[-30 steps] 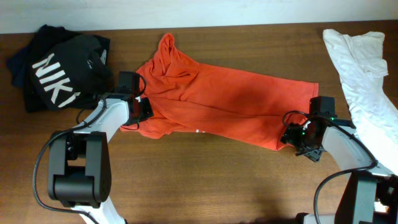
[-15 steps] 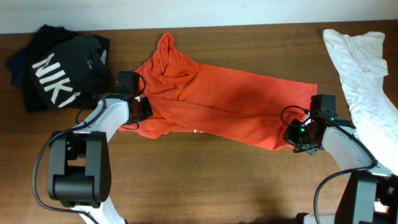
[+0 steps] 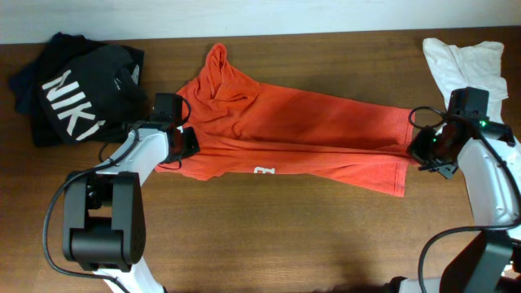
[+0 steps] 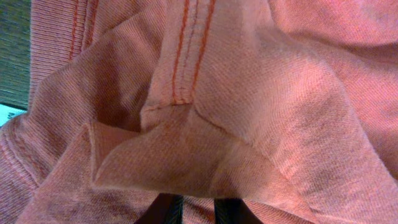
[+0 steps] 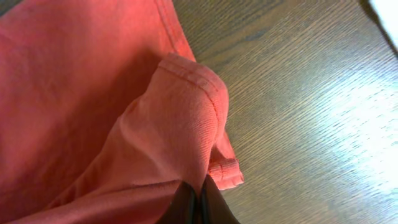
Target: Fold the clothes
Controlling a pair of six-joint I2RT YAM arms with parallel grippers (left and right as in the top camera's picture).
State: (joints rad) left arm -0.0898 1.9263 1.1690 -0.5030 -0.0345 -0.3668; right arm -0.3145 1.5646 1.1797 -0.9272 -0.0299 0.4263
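The clothes, an orange-red T-shirt, lie stretched across the middle of the wooden table, with a bit of white lettering near the front edge. My left gripper sits at the shirt's left end. In the left wrist view its dark fingers pinch a fold of orange cloth, and my left gripper is slightly open around it. My right gripper holds the shirt's right end. In the right wrist view my right gripper is shut on a bunched hem.
A black shirt with large white letters lies crumpled at the back left corner. A white garment lies along the right side, just behind my right arm. Bare wood runs along the front of the table.
My right gripper has shut on the shirt's right edge and carried it right and toward the back, drawing the shirt out longer and exposing white lettering. The left arm has stayed put.
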